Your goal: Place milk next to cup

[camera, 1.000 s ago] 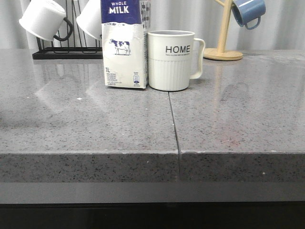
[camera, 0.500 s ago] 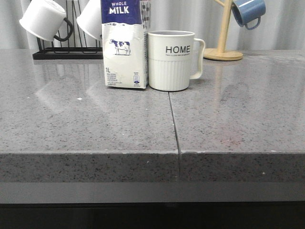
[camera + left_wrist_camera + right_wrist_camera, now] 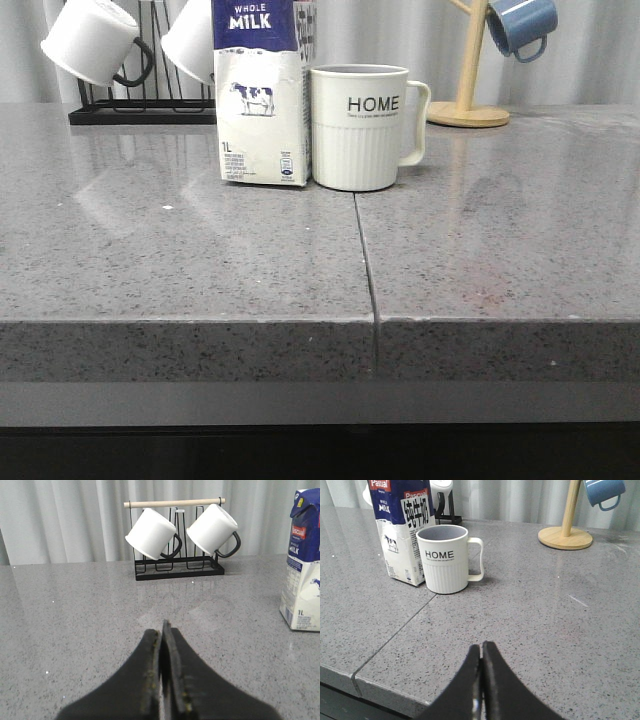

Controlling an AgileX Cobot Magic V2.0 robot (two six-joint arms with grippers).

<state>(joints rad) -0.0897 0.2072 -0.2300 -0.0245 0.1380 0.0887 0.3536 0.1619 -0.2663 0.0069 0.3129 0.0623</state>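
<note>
The milk carton [image 3: 262, 95], white with a dark blue top band and a cow picture, stands upright on the grey counter. Its right side touches or nearly touches the cream HOME cup [image 3: 362, 126], whose handle points right. Both also show in the right wrist view, the milk [image 3: 402, 535] beside the cup [image 3: 445, 559]. The milk's edge shows in the left wrist view [image 3: 304, 565]. My left gripper [image 3: 162, 630] is shut and empty over bare counter, well short of the milk. My right gripper [image 3: 481, 650] is shut and empty, near the counter's front edge, short of the cup.
A black rack [image 3: 140, 112] with two plain white mugs [image 3: 152, 532] stands at the back left. A wooden mug tree [image 3: 468, 100] with a blue mug [image 3: 522, 25] stands at the back right. A seam [image 3: 366, 260] runs through the counter.
</note>
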